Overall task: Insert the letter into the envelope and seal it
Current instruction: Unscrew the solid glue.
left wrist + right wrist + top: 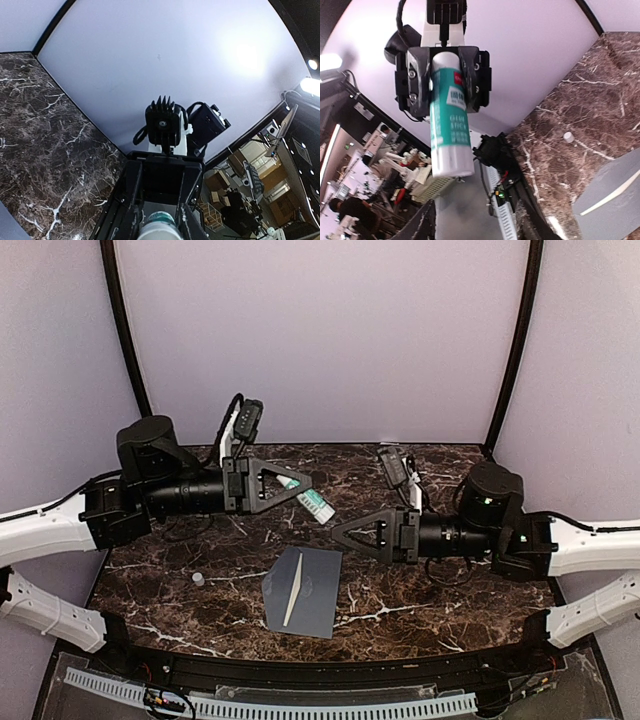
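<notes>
The grey-blue envelope (312, 592) lies flat on the marble table, near the front middle, and shows in the right wrist view (615, 187). A thin cream strip (293, 598) crosses it; the rest of the letter is hidden. My left gripper (300, 490) is raised above the table and shut on a white and teal glue stick (316, 502), which also shows in the left wrist view (159, 226) and the right wrist view (449, 120). My right gripper (338, 533) hovers just right of the stick's tip, above the envelope, open and empty.
A small white cap (198, 579) stands on the table to the left of the envelope and shows in the right wrist view (568, 136). Purple walls enclose the back and sides. A black rail (300, 670) runs along the table's front edge.
</notes>
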